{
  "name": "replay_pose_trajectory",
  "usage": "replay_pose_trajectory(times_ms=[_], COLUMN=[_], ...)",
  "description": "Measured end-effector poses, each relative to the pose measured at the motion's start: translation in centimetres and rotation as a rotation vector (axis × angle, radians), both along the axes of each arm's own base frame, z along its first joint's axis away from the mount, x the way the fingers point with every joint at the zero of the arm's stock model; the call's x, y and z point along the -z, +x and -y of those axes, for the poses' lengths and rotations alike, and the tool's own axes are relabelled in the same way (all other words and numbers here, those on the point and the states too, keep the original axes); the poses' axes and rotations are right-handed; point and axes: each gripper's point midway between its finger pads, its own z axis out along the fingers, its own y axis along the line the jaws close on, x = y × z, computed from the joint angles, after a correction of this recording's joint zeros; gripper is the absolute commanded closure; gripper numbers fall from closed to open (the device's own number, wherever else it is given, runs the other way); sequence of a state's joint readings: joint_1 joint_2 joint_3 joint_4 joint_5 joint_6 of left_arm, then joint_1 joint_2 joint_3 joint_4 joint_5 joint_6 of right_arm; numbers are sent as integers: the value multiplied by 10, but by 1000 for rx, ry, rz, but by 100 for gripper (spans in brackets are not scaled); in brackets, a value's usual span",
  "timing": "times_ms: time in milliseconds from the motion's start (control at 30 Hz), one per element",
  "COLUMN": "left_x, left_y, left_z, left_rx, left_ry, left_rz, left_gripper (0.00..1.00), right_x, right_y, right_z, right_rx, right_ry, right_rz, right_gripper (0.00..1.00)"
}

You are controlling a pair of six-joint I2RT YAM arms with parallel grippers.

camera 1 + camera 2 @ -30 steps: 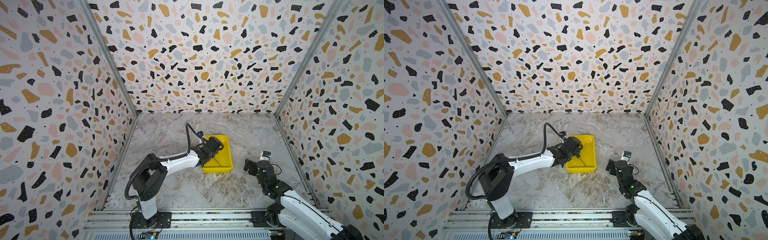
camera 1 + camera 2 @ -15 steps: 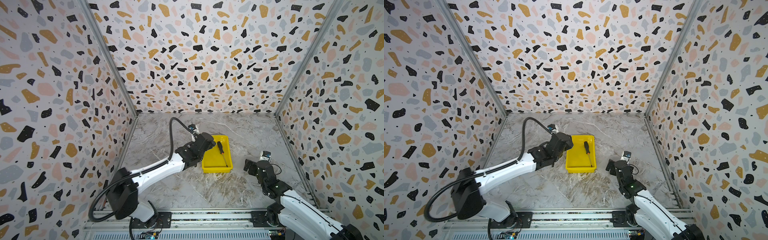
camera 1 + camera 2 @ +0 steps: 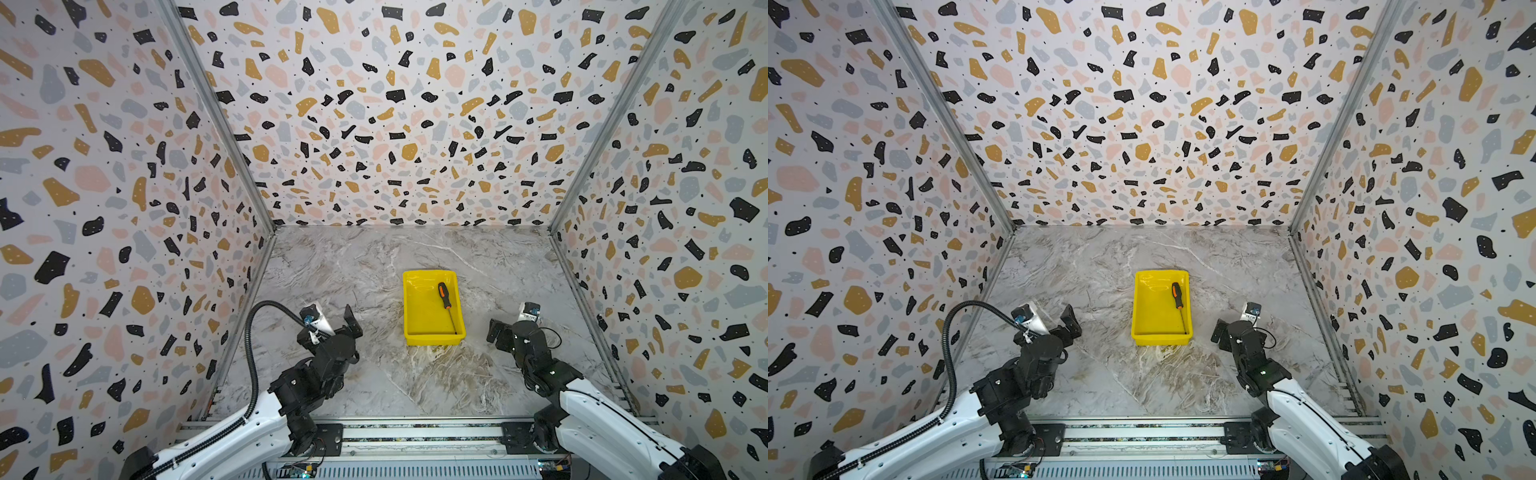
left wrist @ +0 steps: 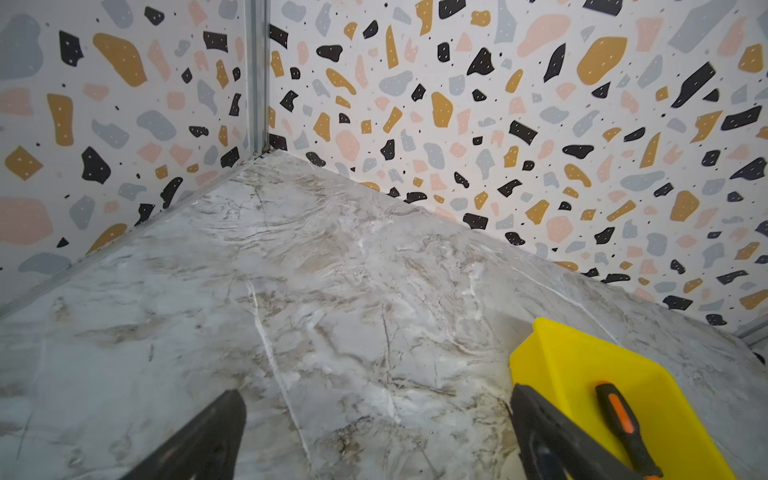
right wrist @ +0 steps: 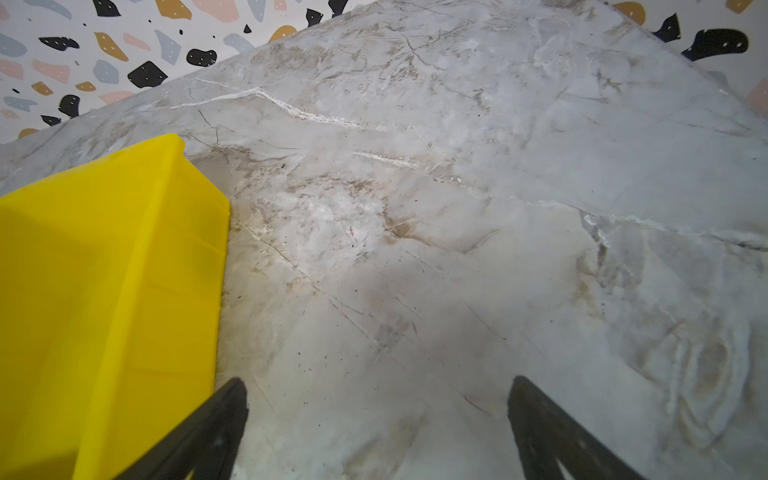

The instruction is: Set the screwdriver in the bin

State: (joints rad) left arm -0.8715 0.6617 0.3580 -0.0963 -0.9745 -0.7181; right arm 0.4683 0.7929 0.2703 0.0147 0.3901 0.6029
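The screwdriver (image 3: 444,294) (image 3: 1177,296), with its orange-and-black handle, lies loose in the yellow bin (image 3: 432,340) (image 3: 1160,339). It rests along the bin's right side, handle toward the back wall and shaft tip at the front right corner. My left gripper (image 3: 332,325) (image 3: 1051,327) hangs open and empty over the floor, left of the bin and nearer the front. In the left wrist view the left gripper (image 4: 376,399) frames bare marble, with the bin (image 4: 552,353) and screwdriver (image 4: 623,419) beyond one finger. My right gripper (image 3: 503,329) (image 5: 376,386) is open and empty, right of the bin (image 5: 124,270).
Terrazzo-patterned walls (image 3: 395,124) close the marble floor (image 3: 374,266) on three sides. The arm mounting rail (image 3: 415,434) runs along the front edge. A black cable hose (image 3: 249,353) loops up behind the left arm.
My left gripper opened over the bin and let go of the screwdriver, which now lies inside. The left arm then pulled back toward the front left. The right arm stayed still.
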Motion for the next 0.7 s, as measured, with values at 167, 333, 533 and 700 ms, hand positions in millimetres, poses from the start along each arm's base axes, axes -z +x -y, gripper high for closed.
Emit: replay_pose_trajectory(times_ms=[167, 333, 533, 700], left_x=[22, 38, 38, 35], left_y=[3, 3, 3, -1], left_z=[0, -1, 10, 6], left_rx=[-17, -24, 44, 49], left_ry=[95, 164, 110, 64], left_rz=[-63, -118, -107, -72], left_gripper=[0, 0, 0, 0], right_x=[-4, -8, -64, -68], right_y=[4, 17, 61, 73], right_z=[-5, -12, 7, 37], right_rx=[-19, -73, 4, 91], right_ry=[13, -64, -230, -357], right_rz=[22, 42, 249, 308], right_gripper=[1, 0, 0, 0])
